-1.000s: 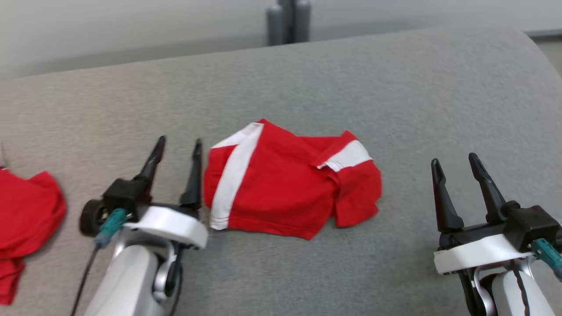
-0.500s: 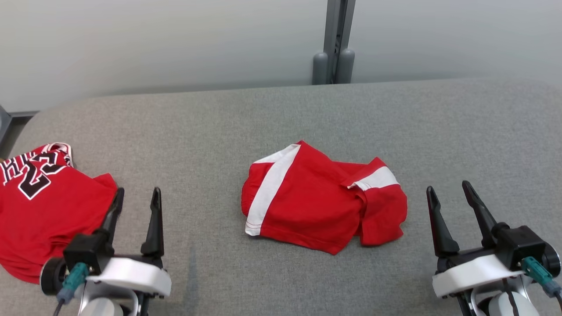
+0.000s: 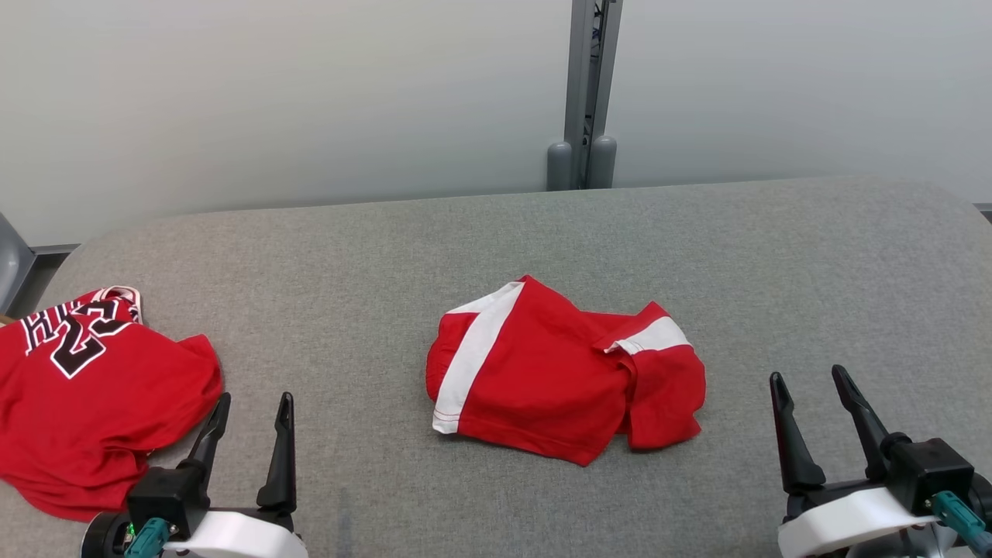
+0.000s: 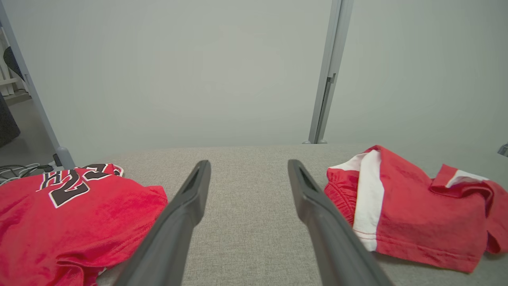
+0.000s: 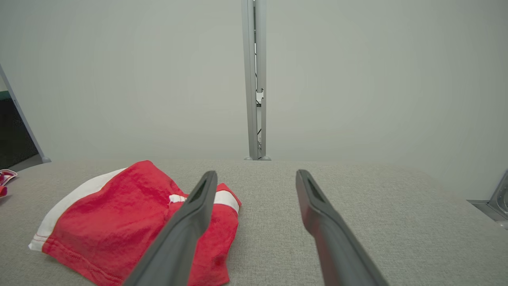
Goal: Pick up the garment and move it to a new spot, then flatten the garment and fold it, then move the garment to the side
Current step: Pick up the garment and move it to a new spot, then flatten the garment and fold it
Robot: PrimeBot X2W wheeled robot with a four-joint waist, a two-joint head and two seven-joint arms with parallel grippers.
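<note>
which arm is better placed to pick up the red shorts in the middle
Right, probably. The right end effector is open and nearer the red shorts than the left end effector, which sits beside the red jersey.

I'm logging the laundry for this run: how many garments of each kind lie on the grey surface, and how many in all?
Red shorts with white stripes: 1
Red jersey with black number: 1
Total: 2
</note>
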